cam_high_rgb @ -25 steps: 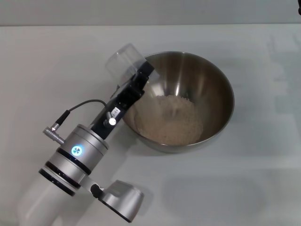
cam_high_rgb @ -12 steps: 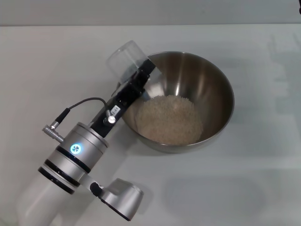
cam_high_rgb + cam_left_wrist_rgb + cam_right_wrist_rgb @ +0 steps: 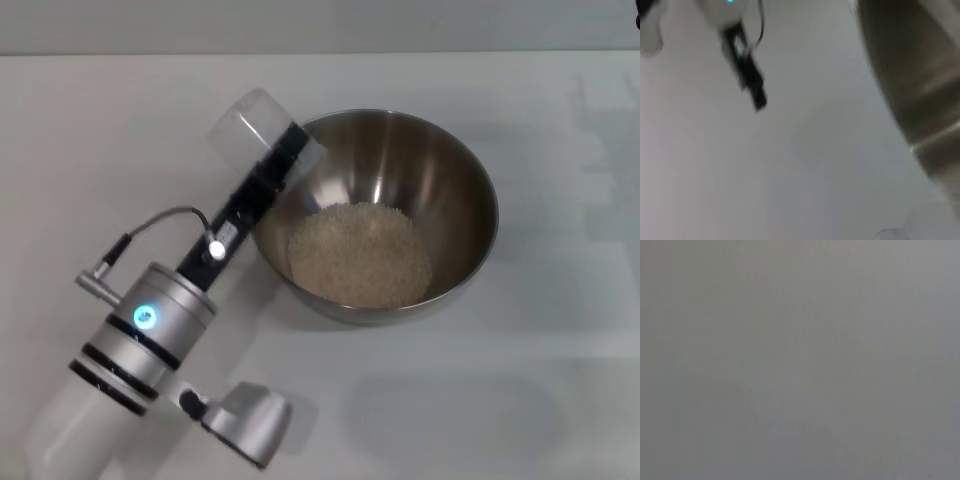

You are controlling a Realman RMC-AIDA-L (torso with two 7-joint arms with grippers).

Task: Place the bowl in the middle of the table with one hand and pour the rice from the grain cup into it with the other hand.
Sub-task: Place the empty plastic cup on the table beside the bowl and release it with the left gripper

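The empty grain cup (image 3: 255, 130) is held clamped in the left gripper (image 3: 283, 158) above the bowl's (image 3: 470, 190) left rim; rice (image 3: 358, 253) is heaped inside, mid-table (image 3: 560, 400).

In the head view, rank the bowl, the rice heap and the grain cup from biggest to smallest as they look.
1. bowl
2. rice
3. grain cup, held by the left end effector; being raised nearer the camera, it may look bigger than it is.

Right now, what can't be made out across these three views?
- Right hand: absent from the head view; the right wrist view shows only flat grey.
- Left hand: the grain cup hides its grip.
- Left wrist view: blurred; the bowl is cut off at the edge.
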